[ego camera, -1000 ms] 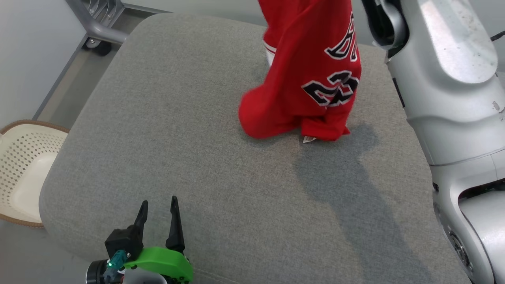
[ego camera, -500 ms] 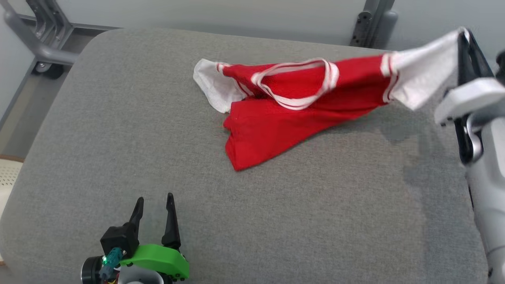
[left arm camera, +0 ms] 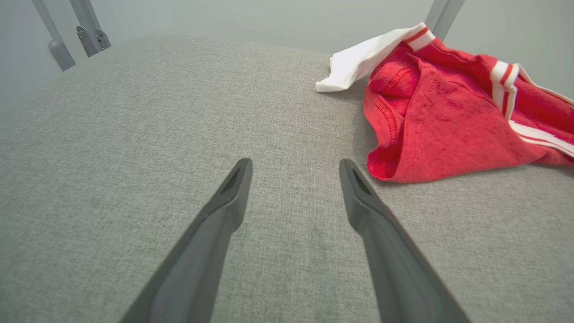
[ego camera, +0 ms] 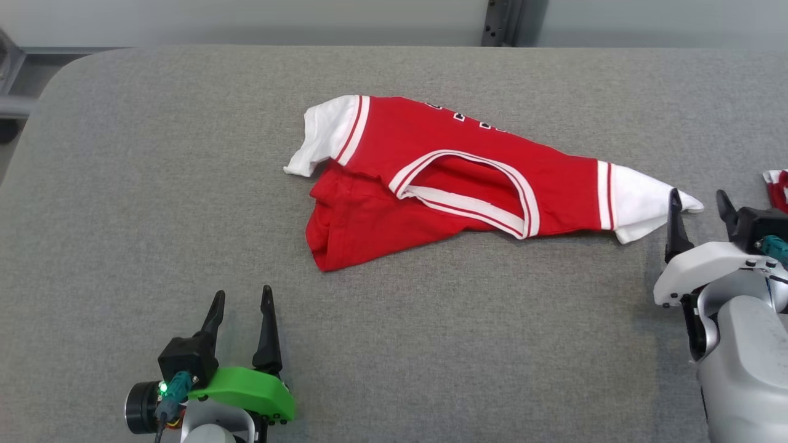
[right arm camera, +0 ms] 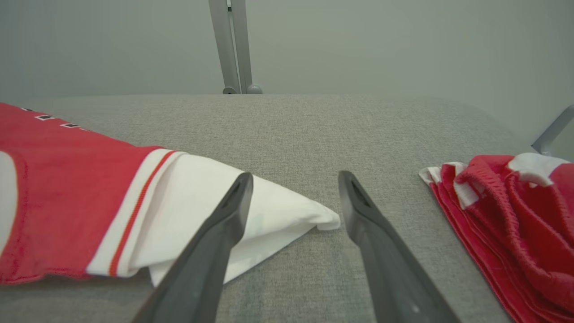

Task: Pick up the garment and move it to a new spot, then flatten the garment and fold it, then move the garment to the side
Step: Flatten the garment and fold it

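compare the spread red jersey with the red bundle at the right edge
The jersey lies spread out, sleeves to either side; the bundle is bunched up. The jersey's white sleeve tip reaches between the fingers of the open right gripper; the bundle lies apart to its right. Both are red with white trim.

Head view high, looking down on cushion (ego camera: 154,184); wrist views low, near surface, each sharing garment (ego camera: 381,141) edge.

The garment (ego camera: 431,184) lies across the middle of the bench (ego camera: 431,344). The left claw (ego camera: 243,291) sits before it to the left, well apart. The right claw (ego camera: 697,194) sits at its right sleeve tip. A second cloth bundle (ego camera: 777,187) lies farther right.
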